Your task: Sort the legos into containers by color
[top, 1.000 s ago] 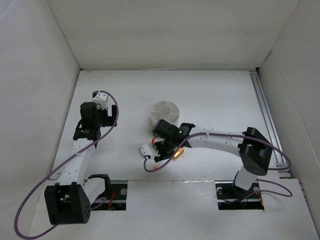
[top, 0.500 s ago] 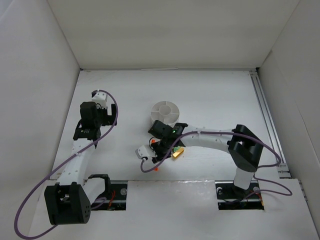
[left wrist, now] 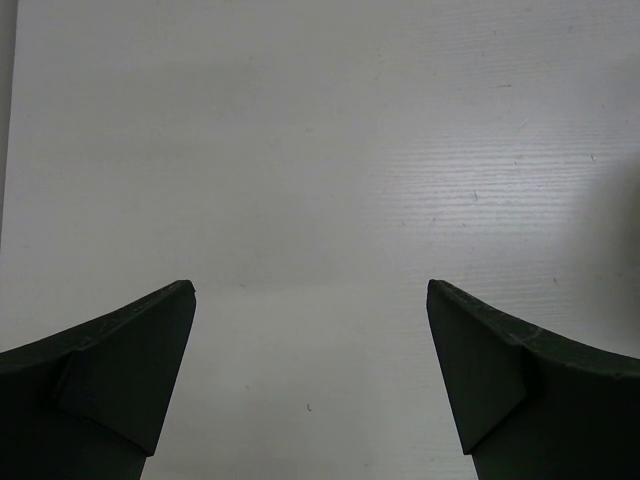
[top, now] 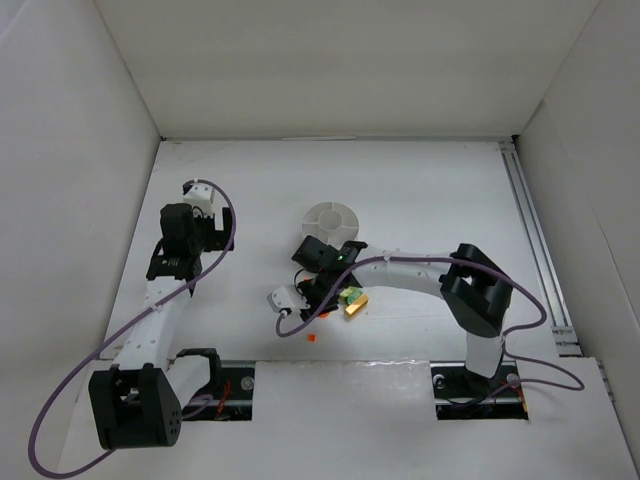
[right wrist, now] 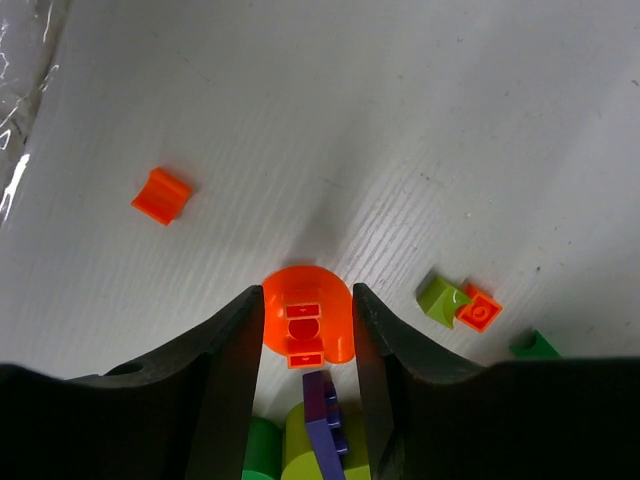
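Sorting barely begun: white round divided dish (top: 330, 222) shows no bricks (tiny in view). Your right end effector (right wrist: 306, 293) hovers part open over round orange plastic brick (right wrist: 305, 330); left end effector (left wrist: 308, 288) spread; others litter tabletop (right wrist: 400, 120).

A round white dish (top: 330, 206) sat mid-table (top: 440, 190). The right arm (top: 420, 272) stretched leftward from its base, its wrist just on the near side of the dish, with a yellow-green clump of legos (top: 351, 301) beside it. One small orange-red piece (top: 311, 338) lay apart, nearer the bases. The left arm (top: 160, 300) stood well off to the left.
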Controlling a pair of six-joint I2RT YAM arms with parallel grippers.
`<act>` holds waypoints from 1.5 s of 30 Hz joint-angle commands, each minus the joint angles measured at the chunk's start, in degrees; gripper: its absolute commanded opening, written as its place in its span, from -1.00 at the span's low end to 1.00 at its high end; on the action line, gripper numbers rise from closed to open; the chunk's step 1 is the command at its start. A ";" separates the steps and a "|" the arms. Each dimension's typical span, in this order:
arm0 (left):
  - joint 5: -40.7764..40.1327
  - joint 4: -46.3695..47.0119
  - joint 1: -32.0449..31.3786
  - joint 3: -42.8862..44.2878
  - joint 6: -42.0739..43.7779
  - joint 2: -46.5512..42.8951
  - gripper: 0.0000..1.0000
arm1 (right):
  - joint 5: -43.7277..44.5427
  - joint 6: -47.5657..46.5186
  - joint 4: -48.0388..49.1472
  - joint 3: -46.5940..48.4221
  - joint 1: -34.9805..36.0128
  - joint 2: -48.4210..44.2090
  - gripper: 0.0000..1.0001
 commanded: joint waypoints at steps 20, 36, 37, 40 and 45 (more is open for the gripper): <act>-1.73 2.22 0.11 2.19 -0.69 1.22 1.00 | -1.21 -3.08 -4.81 5.47 -2.20 4.56 -0.07; -1.73 2.74 0.11 2.19 -0.69 1.74 1.00 | -0.68 -3.61 -6.48 7.14 -2.73 7.28 -0.15; -2.25 2.74 0.11 2.19 -0.69 1.74 1.00 | -0.68 -3.61 -6.48 7.14 -2.73 7.28 -0.15; -2.25 2.74 0.11 2.19 -0.69 1.74 1.00 | -0.68 -3.61 -6.48 7.14 -2.73 7.28 -0.12; -2.25 2.74 0.11 1.67 -0.69 1.74 1.00 | -1.82 -1.60 -6.48 7.14 -3.25 6.67 0.09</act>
